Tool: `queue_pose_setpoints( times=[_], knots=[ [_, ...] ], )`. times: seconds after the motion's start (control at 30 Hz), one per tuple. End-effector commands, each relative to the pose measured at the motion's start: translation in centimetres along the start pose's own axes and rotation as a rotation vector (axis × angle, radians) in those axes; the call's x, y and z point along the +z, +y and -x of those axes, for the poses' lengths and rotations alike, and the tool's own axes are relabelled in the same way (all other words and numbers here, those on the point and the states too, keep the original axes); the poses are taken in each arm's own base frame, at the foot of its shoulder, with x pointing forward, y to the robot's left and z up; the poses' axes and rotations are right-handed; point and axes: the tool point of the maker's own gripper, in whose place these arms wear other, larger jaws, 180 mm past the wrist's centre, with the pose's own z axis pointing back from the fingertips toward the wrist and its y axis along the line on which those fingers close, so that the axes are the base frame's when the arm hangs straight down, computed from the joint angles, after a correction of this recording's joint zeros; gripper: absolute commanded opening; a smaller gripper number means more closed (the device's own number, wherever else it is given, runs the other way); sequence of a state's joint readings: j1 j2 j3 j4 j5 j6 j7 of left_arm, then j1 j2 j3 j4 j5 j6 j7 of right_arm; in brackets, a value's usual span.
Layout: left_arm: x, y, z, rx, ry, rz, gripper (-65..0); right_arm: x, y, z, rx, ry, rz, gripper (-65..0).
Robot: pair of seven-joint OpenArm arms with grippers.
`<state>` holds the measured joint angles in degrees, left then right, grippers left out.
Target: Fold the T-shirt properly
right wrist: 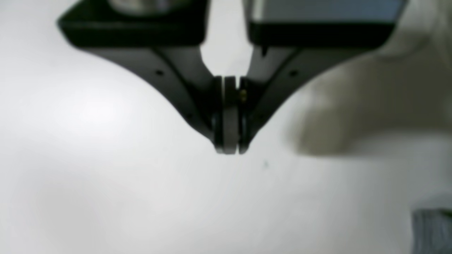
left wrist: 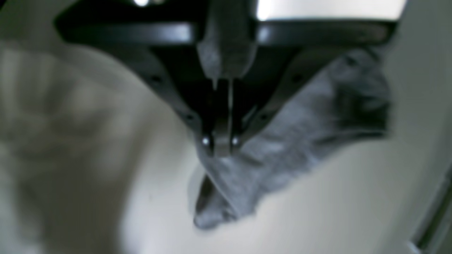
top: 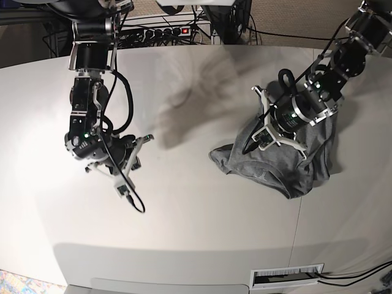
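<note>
Soft grey cloth, matt black gripper parts, smooth white tabletop

The heather-grey cotton T-shirt (top: 288,165) is thin, matt knit cloth with a faint speckled weave, creased and soft where it lies bunched. The black left gripper (left wrist: 221,141) looks like matt hard plastic, with two small shiny metal screw heads near its tips and flat grey pads. The black right gripper (right wrist: 229,150) has the same dull plastic finish and a smooth grey pad between its fingers. The wide white table (top: 202,202) is smooth and faintly satin, taking soft shadows and showing one thin seam line.
</note>
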<state>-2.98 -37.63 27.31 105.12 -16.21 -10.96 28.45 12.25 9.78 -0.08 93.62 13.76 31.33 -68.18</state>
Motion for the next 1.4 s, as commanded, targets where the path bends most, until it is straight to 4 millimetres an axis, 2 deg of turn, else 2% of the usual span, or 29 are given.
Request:
queue_pose_setpoints(
  times=[0.0,0.17,0.3,0.63,0.77,0.87,0.97,1.17,1.27,1.37],
  knots=[
    [-0.1,1.2,-0.4,0.0,-0.026,-0.031,-65.0,1.2,-1.0,-1.9,0.02,-0.071,0.028,-65.0],
    [-1.5,2.8,3.4,-0.05,0.046,-0.092,-65.0,2.6,-1.8,-0.3,0.062,-0.06,0.07,-65.0],
    [-2.0,4.6,5.0,-0.082,0.095,-0.132,-65.0,3.1,-1.9,1.3,0.068,-0.035,0.081,-65.0],
    [-2.8,12.5,5.1,-0.09,0.126,-0.26,-65.0,5.8,-0.6,3.9,0.003,-0.073,0.059,-65.0],
    [-2.7,14.3,4.8,-0.091,0.144,-0.291,-65.0,7.0,-0.6,5.2,-0.013,-0.074,0.081,-65.0],
    [-2.6,14.5,4.6,-0.091,0.156,-0.295,-65.0,7.5,-0.4,6.0,-0.027,-0.082,0.08,-65.0],
    [-2.1,13.9,4.2,-0.074,0.194,-0.284,-65.0,7.5,0.8,6.9,-0.064,-0.08,0.024,-65.0],
    [-0.2,11.9,0.8,-0.102,0.168,-0.258,-65.0,7.9,3.2,8.8,-0.114,-0.061,-0.094,-65.0],
    [1.1,10.8,-0.2,-0.113,0.147,-0.283,-65.0,8.2,3.0,9.7,-0.123,-0.015,-0.099,-65.0],
    [2.3,8.9,-0.1,-0.112,0.134,-0.274,-65.0,9.2,2.2,9.7,-0.165,-0.039,-0.092,-65.0]
  ],
)
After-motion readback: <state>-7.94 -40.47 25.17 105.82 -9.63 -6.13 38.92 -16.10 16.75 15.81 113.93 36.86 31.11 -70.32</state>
